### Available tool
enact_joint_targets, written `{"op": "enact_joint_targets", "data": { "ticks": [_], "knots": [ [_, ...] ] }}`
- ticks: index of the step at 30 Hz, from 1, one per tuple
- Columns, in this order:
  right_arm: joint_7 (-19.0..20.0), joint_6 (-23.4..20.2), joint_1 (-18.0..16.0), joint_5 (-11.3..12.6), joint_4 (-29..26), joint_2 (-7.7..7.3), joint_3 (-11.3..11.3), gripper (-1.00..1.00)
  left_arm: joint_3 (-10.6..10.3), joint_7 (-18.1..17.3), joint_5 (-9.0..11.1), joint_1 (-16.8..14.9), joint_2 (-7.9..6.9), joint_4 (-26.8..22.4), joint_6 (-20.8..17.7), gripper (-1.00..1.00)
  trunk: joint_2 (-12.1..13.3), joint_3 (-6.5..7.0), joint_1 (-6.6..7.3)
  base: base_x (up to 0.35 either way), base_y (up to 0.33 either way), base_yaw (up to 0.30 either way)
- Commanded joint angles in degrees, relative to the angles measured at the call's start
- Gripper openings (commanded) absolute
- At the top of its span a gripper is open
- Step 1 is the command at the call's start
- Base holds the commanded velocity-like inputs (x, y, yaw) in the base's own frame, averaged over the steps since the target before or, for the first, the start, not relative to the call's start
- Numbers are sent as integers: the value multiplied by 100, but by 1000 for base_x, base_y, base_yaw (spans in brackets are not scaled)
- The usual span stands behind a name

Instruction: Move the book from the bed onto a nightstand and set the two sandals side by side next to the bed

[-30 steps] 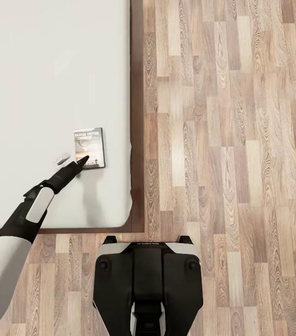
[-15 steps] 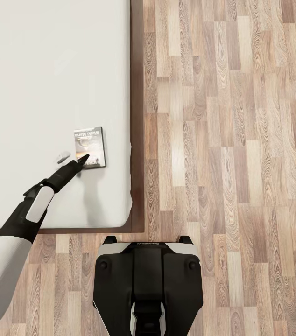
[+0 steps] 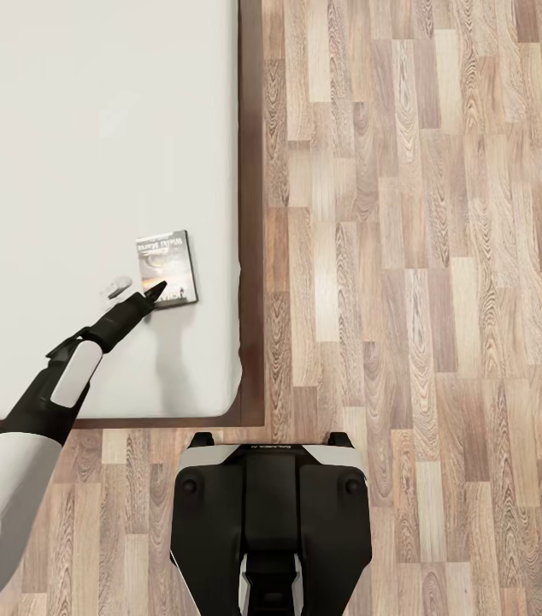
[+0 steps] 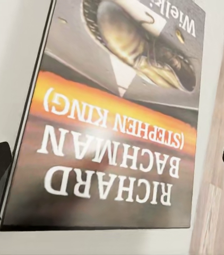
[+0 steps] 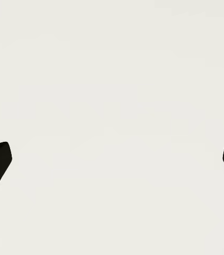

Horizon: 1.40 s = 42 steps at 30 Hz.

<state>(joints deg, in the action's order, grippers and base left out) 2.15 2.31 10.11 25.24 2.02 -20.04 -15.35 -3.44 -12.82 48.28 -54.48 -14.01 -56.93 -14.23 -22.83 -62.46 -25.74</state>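
Lying flat on the plain white mattress of the dark-framed bed (image 3: 91, 128), left of centre in the head view, is the small thin paperback book (image 3: 167, 268) — grey pictured cover, orange band, near the mattress's right edge. The black left gripper (image 3: 137, 294) is spread wide, one dark fingertip (image 3: 155, 291) at the book's lower left corner. The right gripper (image 5: 112, 159) is seen parted before a blank pale surface. Light wood-plank floor (image 3: 425, 257) is recorded at right.
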Motion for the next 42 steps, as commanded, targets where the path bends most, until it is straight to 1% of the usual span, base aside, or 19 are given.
{"op": "enact_joint_targets", "data": {
  "ticks": [1, 11, 17, 23, 34, 42],
  "knots": [
    [22, 23, 0, 60, 9, 0, -47, 100, -7, -1, 53, -1, 4, -2, -28, 100, -9, -5, -4, 0, 0, 0],
    [22, 23, 0, 60, 9, 0, -47, 100, -7, -1, -43, -1, 48, 15, -28, 100, -9, -5, -4, 0, 0, 0],
    [22, 20, 0, 60, 9, 0, -47, 100, -7, -2, -91, -1, 126, 22, -28, 100, -9, -5, -4, 0, 0, 0],
    [22, 21, 0, 60, 9, 0, -47, 100, -7, -2, -108, -1, 159, 25, -28, 100, -9, -5, -4, 0, 0, 0],
    [22, 21, 0, 60, 9, 0, -47, 100, -7, -2, -115, -1, 174, 27, -28, 100, -9, -5, -4, 0, 0, 0],
    [22, 22, 0, 60, 9, 0, -47, 100, -7, -2, -117, -1, 228, 31, -28, 100, -9, -5, -4, 0, 0, 0]
  ]
}}
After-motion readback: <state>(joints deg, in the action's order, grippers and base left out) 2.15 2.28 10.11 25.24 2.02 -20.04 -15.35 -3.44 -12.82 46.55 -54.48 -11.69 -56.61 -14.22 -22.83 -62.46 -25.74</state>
